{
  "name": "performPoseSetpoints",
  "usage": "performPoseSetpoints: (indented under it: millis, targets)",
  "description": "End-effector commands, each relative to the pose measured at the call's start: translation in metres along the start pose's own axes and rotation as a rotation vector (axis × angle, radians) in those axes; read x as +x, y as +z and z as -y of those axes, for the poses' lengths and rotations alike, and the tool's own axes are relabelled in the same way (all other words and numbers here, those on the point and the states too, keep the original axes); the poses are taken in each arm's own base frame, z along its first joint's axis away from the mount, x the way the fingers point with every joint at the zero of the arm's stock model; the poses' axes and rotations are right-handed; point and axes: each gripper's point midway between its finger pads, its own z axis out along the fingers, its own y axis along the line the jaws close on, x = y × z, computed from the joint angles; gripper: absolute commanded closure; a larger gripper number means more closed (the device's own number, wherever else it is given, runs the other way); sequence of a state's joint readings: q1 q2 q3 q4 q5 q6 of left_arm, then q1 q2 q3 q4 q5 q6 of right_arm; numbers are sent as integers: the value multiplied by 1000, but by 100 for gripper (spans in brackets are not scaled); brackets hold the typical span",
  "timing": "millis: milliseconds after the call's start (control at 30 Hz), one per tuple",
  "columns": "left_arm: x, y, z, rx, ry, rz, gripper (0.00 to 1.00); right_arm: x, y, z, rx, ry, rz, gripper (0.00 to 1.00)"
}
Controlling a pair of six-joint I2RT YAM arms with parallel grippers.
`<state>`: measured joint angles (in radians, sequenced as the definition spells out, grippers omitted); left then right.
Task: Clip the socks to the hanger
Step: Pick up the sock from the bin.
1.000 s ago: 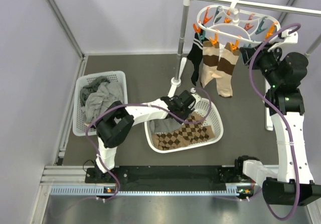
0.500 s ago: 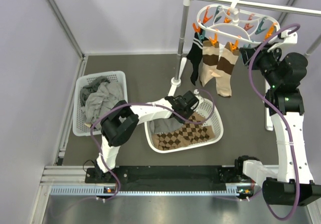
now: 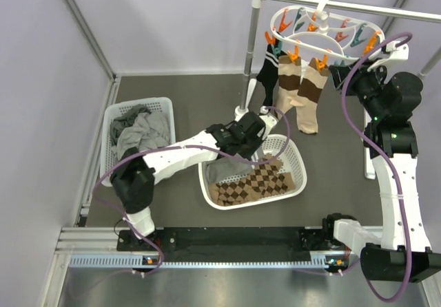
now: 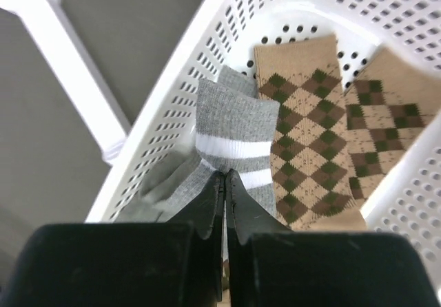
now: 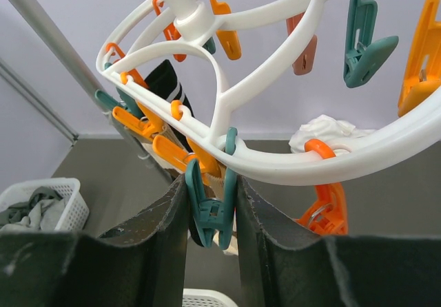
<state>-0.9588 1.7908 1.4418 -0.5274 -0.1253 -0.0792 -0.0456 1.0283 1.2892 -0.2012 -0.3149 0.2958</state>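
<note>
The white oval hanger (image 3: 324, 35) hangs from a rail at the back right, with orange and teal pegs. A black sock (image 3: 267, 80) and two tan socks with brown bands (image 3: 288, 87) hang clipped at its near left side. My right gripper (image 3: 342, 73) is up at the hanger's near rim (image 5: 275, 162), shut on a teal peg (image 5: 210, 207) and squeezing its handles. My left gripper (image 3: 256, 131) is above the far rim of the middle basket, shut on the end of a grey sock with white stripes (image 4: 231, 131), which trails down into the basket.
The middle white mesh basket (image 3: 293, 152) also holds a brown diamond-patterned cloth (image 3: 251, 182). A second white basket (image 3: 110, 155) at the left holds a heap of grey garments (image 3: 138, 131). The rack's upright pole (image 3: 251, 52) and foot (image 3: 242, 114) stand just behind my left gripper.
My left gripper has risen out of the middle basket towards its far rim, drawing the grey sock up, and its elbow has swung left. The right arm has not moved.
</note>
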Motion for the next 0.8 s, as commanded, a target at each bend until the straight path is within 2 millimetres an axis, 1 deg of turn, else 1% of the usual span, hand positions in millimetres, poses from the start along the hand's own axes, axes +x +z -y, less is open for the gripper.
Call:
performPoseSetpoints:
  millis: [0,33,100,133,200,233,300,333,367,400,467,533,567,600,633,700,767]
  targets:
    - [-23,-34,-7,-21,-1,115,100,-14,-6,-10,-21,-24,31,100]
    - [-29,-43,-9,-22,1,144,100,-15,-7,-10,-20,-25,34,100]
    - [-34,-51,-10,-22,7,179,100,-16,-7,-11,-25,-25,33,100]
    - [-42,-63,-11,-19,14,221,100,-16,-7,-11,-25,-25,33,100]
    - [-54,-74,-10,-3,19,297,100,-18,-7,-13,-31,-27,37,100]
    - [-66,-90,-10,6,22,362,100,-19,-8,-14,-33,-26,38,100]
    - [-84,-103,-6,35,12,482,100,-20,-8,-13,-30,-29,39,100]
    - [-94,-120,-5,50,8,542,100,-21,-9,-14,-31,-32,41,100]
    - [-98,-126,-3,63,8,575,100,-20,-8,-14,-29,-29,37,100]
    - [-111,-137,-2,74,5,635,100,-21,-8,-14,-33,-31,38,100]
    - [-126,-155,1,104,5,707,100,-21,-7,-14,-34,-29,36,100]
    - [-146,-177,7,140,10,812,100,-23,-7,-16,-41,-27,38,100]
    - [-153,-184,9,153,11,847,100,-23,-7,-16,-42,-27,38,100]
    - [-165,-197,8,157,2,912,100,-24,-7,-17,-44,-23,37,100]
    - [-170,-204,17,205,18,944,100,-23,-7,-17,-46,-19,35,100]
    - [-183,-213,21,235,15,998,100,-24,-7,-19,-52,-11,32,100]
    - [-199,-227,29,281,22,1075,100,-27,-7,-21,-58,-5,34,100]
